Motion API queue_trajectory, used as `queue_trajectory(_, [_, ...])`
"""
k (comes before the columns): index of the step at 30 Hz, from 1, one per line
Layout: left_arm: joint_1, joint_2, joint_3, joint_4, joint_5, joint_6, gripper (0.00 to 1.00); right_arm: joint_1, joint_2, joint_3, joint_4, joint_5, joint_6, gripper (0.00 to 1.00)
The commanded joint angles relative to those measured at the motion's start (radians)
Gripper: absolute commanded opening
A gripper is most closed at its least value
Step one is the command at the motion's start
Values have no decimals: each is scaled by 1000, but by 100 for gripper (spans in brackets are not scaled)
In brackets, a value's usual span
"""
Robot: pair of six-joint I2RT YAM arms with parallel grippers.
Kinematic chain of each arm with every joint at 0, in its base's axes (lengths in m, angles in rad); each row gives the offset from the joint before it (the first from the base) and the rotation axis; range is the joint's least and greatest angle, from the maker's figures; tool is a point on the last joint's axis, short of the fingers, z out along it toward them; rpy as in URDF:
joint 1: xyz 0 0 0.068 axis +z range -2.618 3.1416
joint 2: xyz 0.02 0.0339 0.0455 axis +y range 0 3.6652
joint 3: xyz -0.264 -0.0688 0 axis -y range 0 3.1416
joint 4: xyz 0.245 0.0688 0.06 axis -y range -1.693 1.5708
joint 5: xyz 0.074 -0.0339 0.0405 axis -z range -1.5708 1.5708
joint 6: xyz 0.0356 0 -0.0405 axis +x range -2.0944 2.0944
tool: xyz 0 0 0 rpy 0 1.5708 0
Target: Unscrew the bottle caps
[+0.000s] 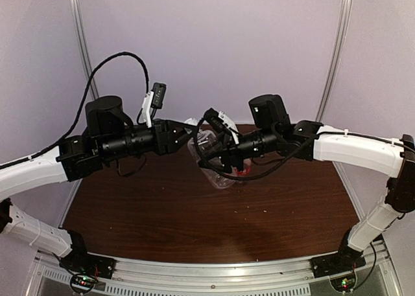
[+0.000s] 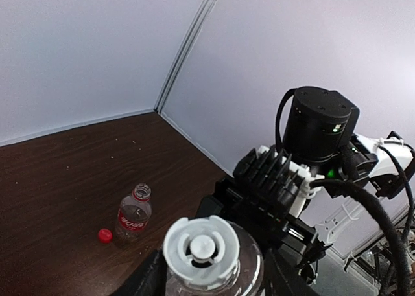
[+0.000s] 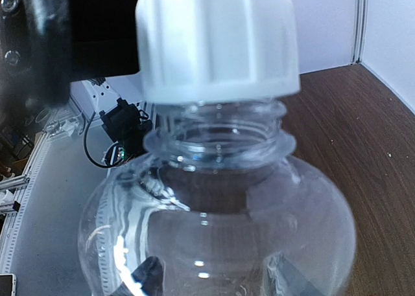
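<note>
— Black-fingered, the right gripper is clamping the round body of the taller bottle, its fingers showing dark through the clear plastic on either side.
— And the other claw?
— The left gripper is reaching in from the opposite side at the neck. A dark part of it is lying against the white cap, but whether the jaws are squeezing the cap or standing slack, I cannot tell.
— Where is that cap sitting?
— It is riding at the very top of the neck, with bare thread showing under its rim. The bottle is hanging in the air over the middle of the worktop, a little toward its far edge.
— And the other pair?
— The shorter bottle, red label band around it, is standing upright and uncapped on the worktop, out from a back corner. The red cap is lying just beside its base, on the dark wood.
</note>
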Motion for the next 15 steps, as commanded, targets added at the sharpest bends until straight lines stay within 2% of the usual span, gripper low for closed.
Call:
queue_trajectory(1, [-6, -2, 29, 46, 52, 69, 55, -5, -29, -5, 23, -51, -13, 38])
queue_trajectory(5, [-2, -27, 30, 40, 104, 148, 63, -6, -33, -14, 24, -119, -33, 38])
queue_trajectory(11, [17, -59, 53, -39, 300, 293, 77, -6, -33, -14, 20, -263, -54, 38])
queue_trajectory(15, [36, -61, 82, -103, 416, 385, 80, -5, -32, -15, 12, -374, -73, 38])
